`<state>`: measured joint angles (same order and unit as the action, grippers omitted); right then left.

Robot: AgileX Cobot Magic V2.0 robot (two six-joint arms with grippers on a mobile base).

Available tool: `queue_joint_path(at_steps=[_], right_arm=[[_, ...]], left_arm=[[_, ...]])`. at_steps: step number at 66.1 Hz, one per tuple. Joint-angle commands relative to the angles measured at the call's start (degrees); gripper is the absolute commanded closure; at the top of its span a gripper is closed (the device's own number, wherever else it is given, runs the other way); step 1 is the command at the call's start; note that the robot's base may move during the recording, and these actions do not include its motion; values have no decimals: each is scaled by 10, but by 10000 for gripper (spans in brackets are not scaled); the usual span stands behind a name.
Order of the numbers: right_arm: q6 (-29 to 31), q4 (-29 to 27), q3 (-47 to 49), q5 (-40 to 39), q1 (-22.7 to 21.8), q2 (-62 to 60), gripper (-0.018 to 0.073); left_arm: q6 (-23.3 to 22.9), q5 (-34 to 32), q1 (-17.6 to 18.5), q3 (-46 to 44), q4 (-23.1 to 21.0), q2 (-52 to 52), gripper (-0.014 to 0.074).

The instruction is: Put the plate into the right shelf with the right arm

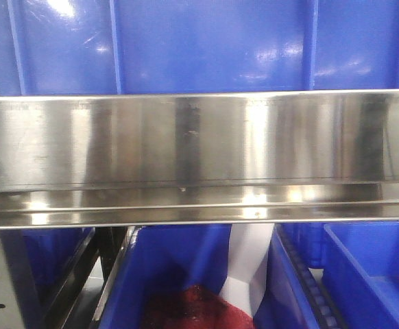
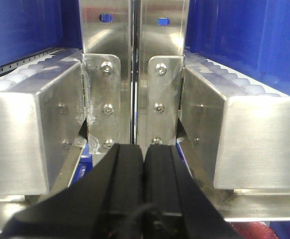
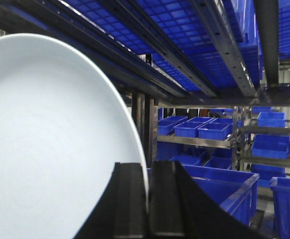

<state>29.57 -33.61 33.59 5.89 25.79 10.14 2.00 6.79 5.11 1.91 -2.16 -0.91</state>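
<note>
The white round plate [image 3: 50,144] fills the left half of the right wrist view, standing on edge. My right gripper [image 3: 147,172] is shut on the plate's rim, one black finger on each side of the thin edge. Behind it run the blue racks of the shelf [image 3: 195,50]. In the left wrist view my left gripper [image 2: 144,154] is shut with nothing between its black fingers, close in front of a steel shelf post [image 2: 135,74]. The plate and both grippers are out of view in the front view.
A steel shelf beam [image 1: 199,157] crosses the front view, with blue bins above [image 1: 186,41] and below [image 1: 378,267]. A red object [image 1: 196,308] lies in a lower bin. Steel rails with white rollers [image 2: 25,74] flank the post. Blue bins [image 3: 219,191] stand beyond the right gripper.
</note>
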Motion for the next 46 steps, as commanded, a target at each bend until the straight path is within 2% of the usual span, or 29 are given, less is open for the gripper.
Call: queue_joint_path(at_steps=[1,27,46], right_arm=[[3,-4,54,-30,-2,62,503],[3,-4,242,-26,-2,355,503],[3,-4,338,-67,-2,531,503]], left_arm=[[-2,-49,0,5,-2,-3,643],[-2,-49,0,5,-2,-3,643],[-2,-49,0,5,-2,-3,643]])
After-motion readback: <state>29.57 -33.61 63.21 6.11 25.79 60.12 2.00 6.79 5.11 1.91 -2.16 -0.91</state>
